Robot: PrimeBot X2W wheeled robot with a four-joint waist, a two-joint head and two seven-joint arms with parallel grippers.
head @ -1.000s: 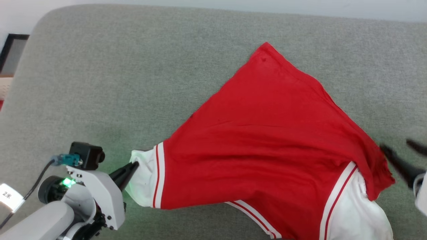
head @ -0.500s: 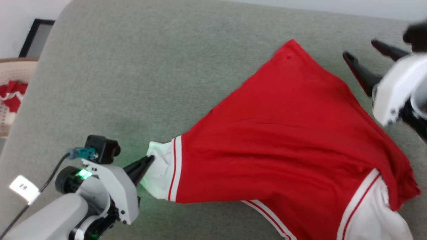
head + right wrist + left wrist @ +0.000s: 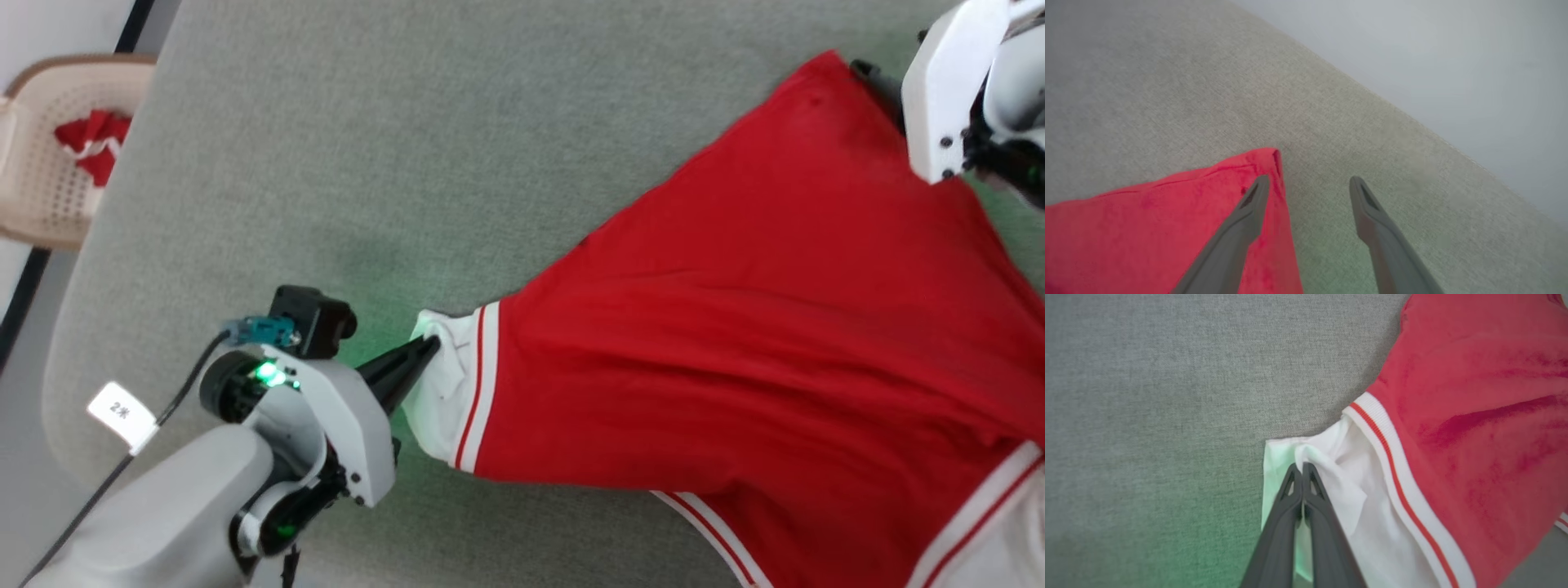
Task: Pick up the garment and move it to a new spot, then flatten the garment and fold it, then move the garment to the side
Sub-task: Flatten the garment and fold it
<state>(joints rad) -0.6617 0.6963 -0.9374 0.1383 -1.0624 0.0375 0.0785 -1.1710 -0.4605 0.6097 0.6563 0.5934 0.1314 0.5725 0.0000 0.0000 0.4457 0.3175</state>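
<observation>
A bright-red short-sleeved shirt [image 3: 775,327] lies spread on a table [image 3: 326,163] covered in grey fabric, reaching from the middle of the head view out past its right and lower edges. One pointed red corner lies at the far right, and a white sleeve end [image 3: 1347,490], edged with a thin red stripe, points towards the robot's left side.

The left end effector [image 3: 1302,467] is fully closed, its two dark fingers pressed together on a bunched fold at the edge of that white sleeve end. The sleeve cloth creases around the fingertips. A green glow falls on the table beside it.

The right end effector [image 3: 1310,179] stands wide open and holds nothing. In the right wrist view, one finger is over the shirt's far red corner and the other over bare table just beside it. Whether either finger touches down cannot be told.

Off the table's far left corner stands a beige perforated basket [image 3: 41,196] with a red-and-white cloth [image 3: 94,143] in it.
</observation>
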